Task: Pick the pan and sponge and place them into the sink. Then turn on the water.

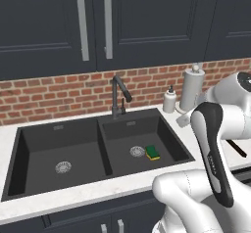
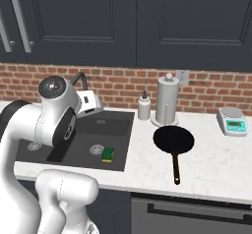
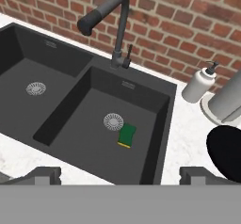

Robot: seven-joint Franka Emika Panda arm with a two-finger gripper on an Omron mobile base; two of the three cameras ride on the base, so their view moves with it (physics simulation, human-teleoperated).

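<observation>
Sponge (image 1: 152, 152) in sink's (image 1: 19, 153) right basin

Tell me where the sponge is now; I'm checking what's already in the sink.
The sponge lies on the floor of the sink's right basin, just beside its round drain, seen from all three views.

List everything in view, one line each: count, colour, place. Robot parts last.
sink: one, dark grey, two basins, set in the counter.
faucet: one, black, behind the basins.
sponge: one, green over yellow, right basin floor, beside the drain.
pan: one, black, on the counter right of the sink, handle toward the counter's front edge.
soap dispenser: one, white, by the brick wall.
paper towel roll: one, white, upright beside the dispenser.
scale: one, pale, far right counter.
end effector: one, open, holding nothing, above the sink's front edge.
</observation>
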